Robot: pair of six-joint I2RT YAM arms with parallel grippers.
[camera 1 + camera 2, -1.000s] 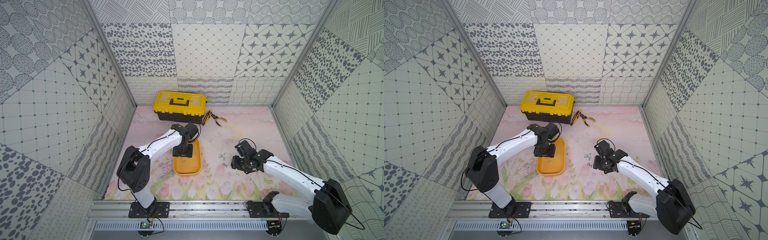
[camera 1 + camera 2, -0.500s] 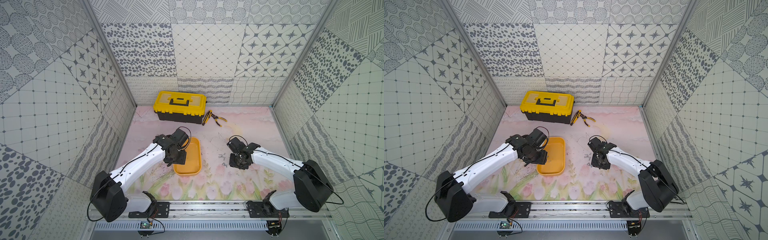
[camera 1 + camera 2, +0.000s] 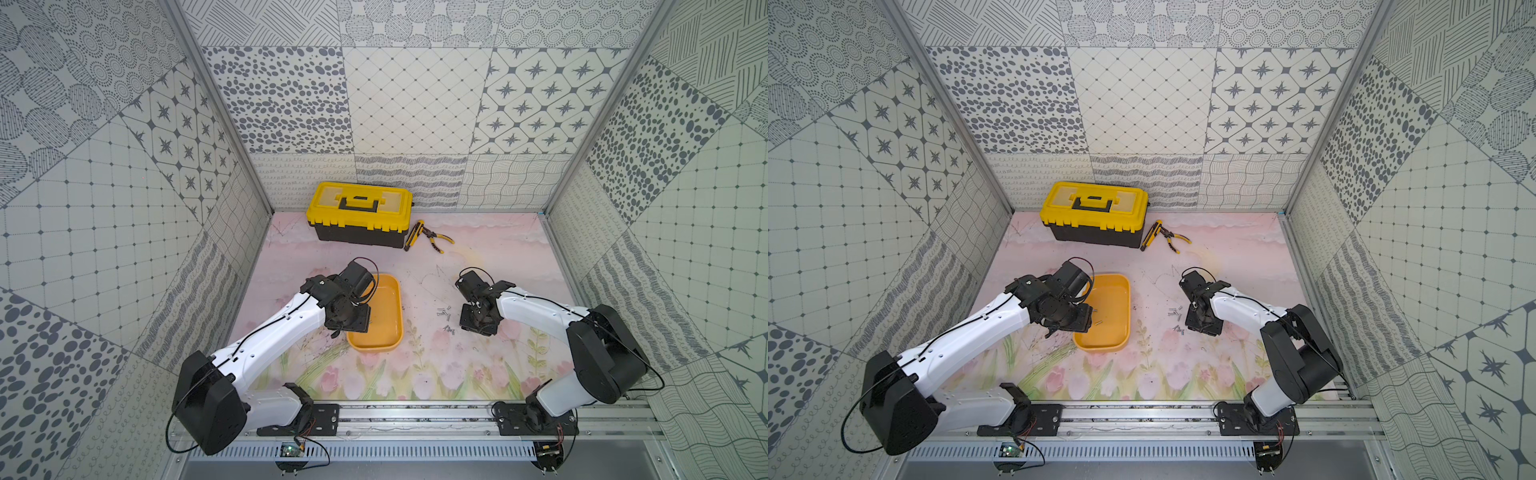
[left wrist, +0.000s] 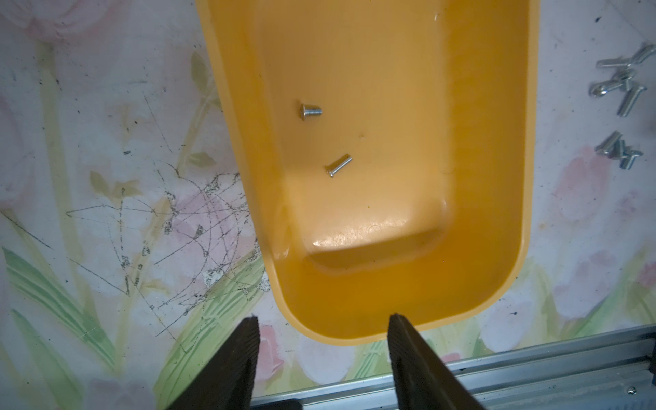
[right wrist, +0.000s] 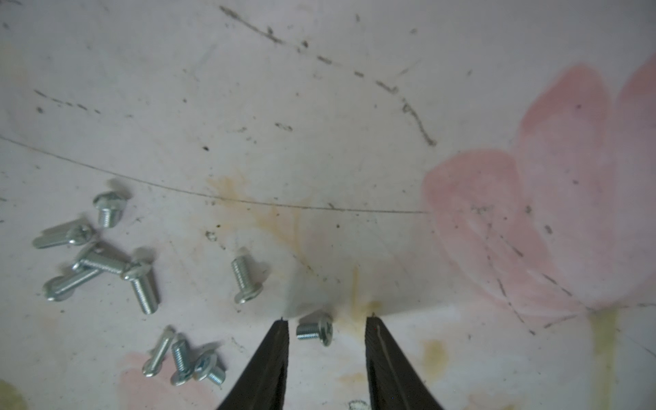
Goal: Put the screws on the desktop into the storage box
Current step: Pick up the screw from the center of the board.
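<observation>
The storage box [image 3: 375,347] is a shallow yellow-orange tray lying mid-left on the desktop [image 3: 498,257]. Two screws [image 4: 310,110] lie inside it, also visible in a top view [image 3: 1099,322]. My left gripper [image 4: 323,319] hovers open and empty over the tray's near end, by its left edge in both top views [image 3: 352,322]. Several more screws [image 3: 444,312] lie loose right of the tray. My right gripper [image 5: 326,317] is down among them, open. One short screw [image 5: 315,332] lies flat between its fingertips, with a gap on each side.
A yellow-and-black toolbox [image 3: 359,216] stands at the back wall, with pliers [image 3: 436,241] and a yellow-black tool [image 3: 411,237] beside it. Patterned walls close in the sides. The metal rail [image 3: 415,415] runs along the front edge.
My left gripper has drawn back from over the tray's middle to its near left edge. The right gripper has settled at the screws and its jaws have narrowed around one.
</observation>
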